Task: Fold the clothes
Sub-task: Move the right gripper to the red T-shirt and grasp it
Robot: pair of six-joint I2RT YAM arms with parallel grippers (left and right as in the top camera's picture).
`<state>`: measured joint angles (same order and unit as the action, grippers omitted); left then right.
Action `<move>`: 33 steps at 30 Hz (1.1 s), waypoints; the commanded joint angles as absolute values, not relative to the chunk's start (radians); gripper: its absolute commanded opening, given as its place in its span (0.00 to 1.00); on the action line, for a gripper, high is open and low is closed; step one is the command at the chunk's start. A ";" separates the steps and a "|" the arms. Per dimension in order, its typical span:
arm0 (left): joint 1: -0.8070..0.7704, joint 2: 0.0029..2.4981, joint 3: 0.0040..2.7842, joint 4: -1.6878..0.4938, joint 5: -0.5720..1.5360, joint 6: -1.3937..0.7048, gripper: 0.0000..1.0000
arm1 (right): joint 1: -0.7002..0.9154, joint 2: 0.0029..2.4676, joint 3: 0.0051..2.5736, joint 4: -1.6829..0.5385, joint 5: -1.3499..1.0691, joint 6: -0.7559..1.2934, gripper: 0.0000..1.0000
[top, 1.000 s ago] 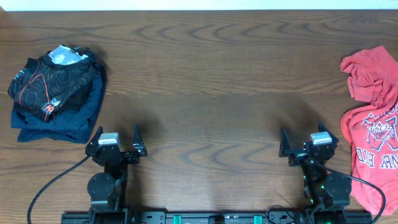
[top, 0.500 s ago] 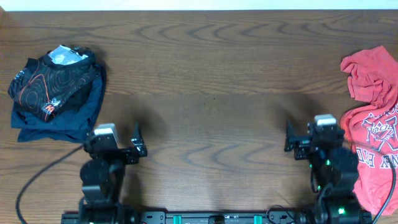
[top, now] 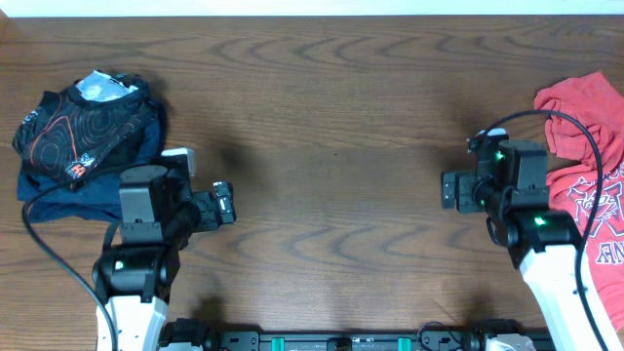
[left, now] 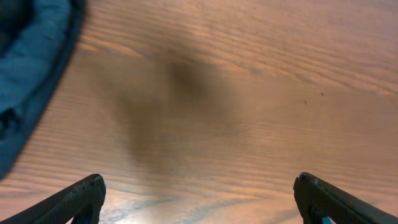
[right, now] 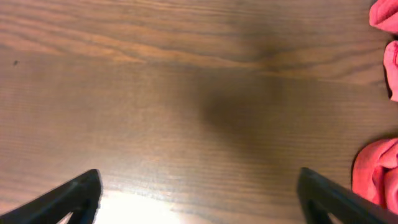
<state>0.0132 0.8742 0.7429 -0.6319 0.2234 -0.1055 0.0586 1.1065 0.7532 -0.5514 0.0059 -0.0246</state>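
While the T-shirt [top: 585,127] lay crumpled at the table's [top: 331,117] right edge, I had the left gripper [top: 222,205] and right gripper [top: 453,191] gaping, empty, over bare wood. I judged this the reach, with the right needing to pinch cloth next.

light: even, overhead
shadows: soft blotch on table [left: 180,118], both wrist views
glare: bottom edge, wrist views
focus: slightly soft

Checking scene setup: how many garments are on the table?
3: red T-shirt crumpled at right edge; black patterned garment stacked on a navy garment at left. Others may hide beneath.
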 commanded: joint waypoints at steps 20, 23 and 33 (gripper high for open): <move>0.019 0.908 0.767 -0.644 0.277 -0.111 0.98 | -0.260 1.639 0.771 -0.383 0.364 0.134 0.68; 0.019 0.908 0.767 -0.643 0.277 -0.110 0.98 | -0.294 1.657 0.772 -0.348 0.362 0.134 0.69; 0.019 0.908 0.767 -0.644 0.277 -0.111 0.98 | -0.379 1.692 0.771 -0.276 0.353 0.134 0.53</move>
